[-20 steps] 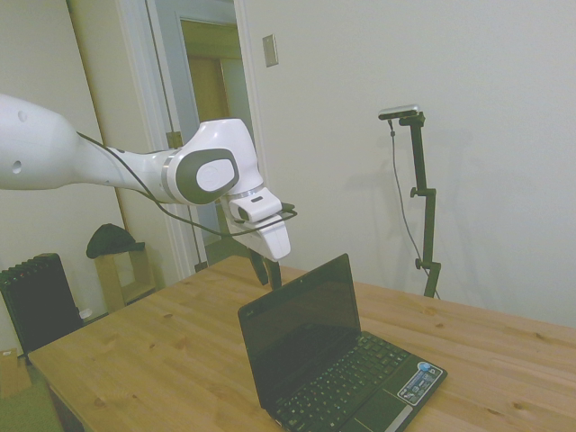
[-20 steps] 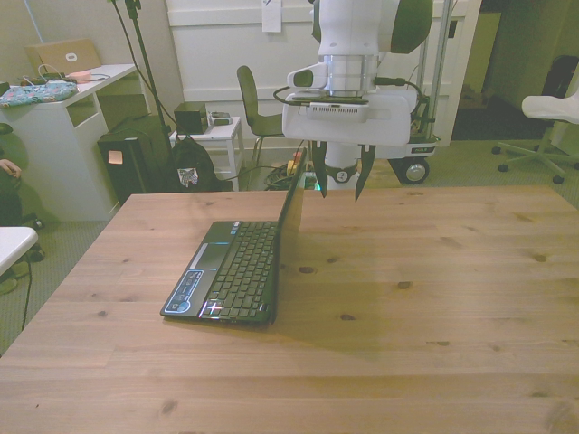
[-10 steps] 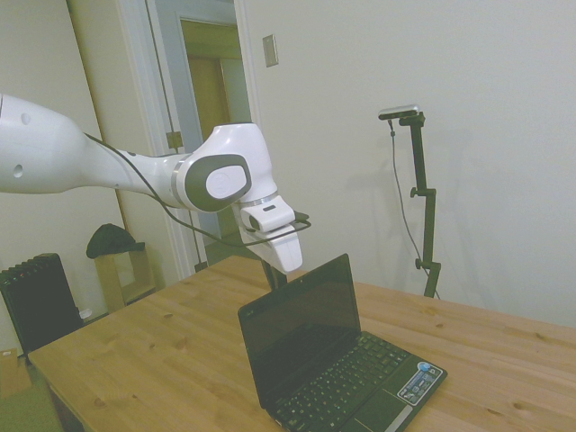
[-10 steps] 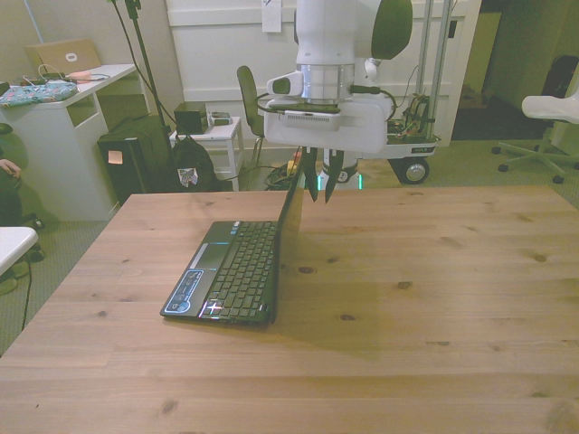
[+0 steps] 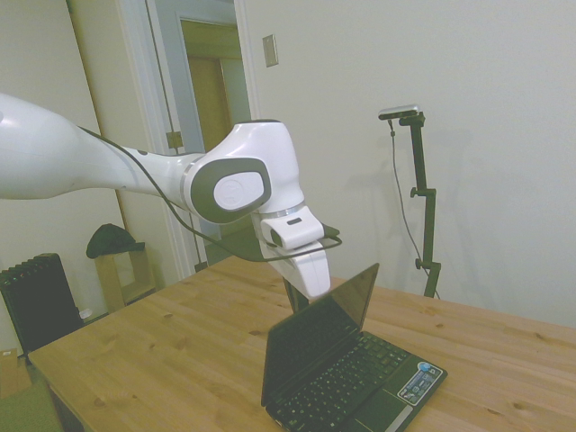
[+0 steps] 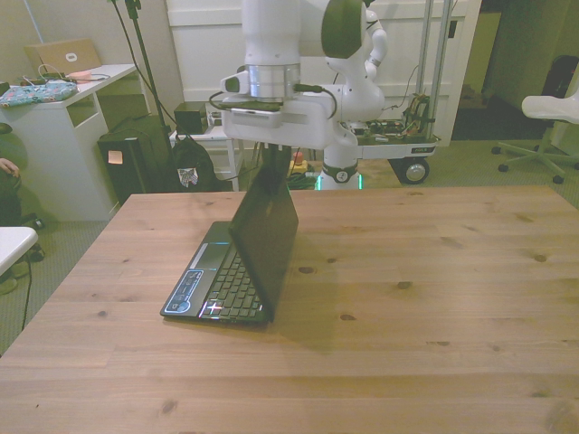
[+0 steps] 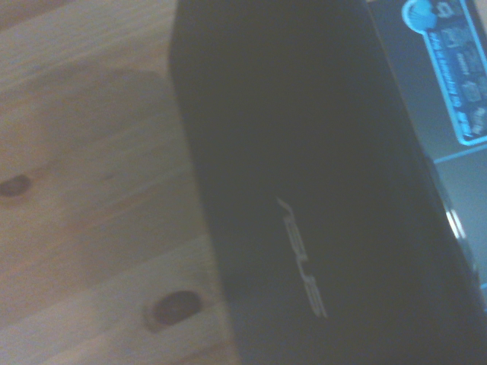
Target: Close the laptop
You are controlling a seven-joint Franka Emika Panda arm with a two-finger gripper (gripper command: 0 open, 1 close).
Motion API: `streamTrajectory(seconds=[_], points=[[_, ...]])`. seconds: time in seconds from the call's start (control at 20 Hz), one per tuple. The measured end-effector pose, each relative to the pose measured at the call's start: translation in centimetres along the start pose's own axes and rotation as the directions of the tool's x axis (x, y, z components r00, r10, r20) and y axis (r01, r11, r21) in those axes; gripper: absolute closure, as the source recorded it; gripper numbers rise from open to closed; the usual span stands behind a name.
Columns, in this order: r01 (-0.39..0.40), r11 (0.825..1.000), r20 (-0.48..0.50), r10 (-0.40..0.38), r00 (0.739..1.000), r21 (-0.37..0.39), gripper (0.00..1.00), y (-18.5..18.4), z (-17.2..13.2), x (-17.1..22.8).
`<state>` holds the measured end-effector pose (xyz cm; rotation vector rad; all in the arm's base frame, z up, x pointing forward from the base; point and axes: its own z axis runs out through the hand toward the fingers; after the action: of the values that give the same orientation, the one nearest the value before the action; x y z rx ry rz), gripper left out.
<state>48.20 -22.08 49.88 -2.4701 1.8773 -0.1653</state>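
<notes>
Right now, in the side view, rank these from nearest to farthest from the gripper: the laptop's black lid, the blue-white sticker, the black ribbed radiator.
1. Laptop's black lid: directly in front of the gripper, which sits behind its upper part.
2. Blue-white sticker: on the palm rest corner, lower right.
3. Black ribbed radiator: on the floor past the table, far left.

A small black laptop [image 5: 337, 360] sits on the wooden desk [image 5: 162, 351], toward the front view's left. Its lid is partly folded, tilted forward over the black keyboard. A blue-white sticker [image 5: 420, 382] marks the palm rest corner. The blurry wrist view shows what looks like a silver logo [image 7: 303, 257] on the glossy lid.
</notes>
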Motion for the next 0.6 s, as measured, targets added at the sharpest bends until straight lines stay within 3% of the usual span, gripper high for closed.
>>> streamTrajectory(seconds=[0.3,0.6], points=[[-0.06,0.998,0.015,0.06,0.998,-0.034,1.0,6.2,5.0,5.5],[-0.081,0.994,-0.006,0.081,0.997,-0.073,1.0,7.0,11.3,7.9]])
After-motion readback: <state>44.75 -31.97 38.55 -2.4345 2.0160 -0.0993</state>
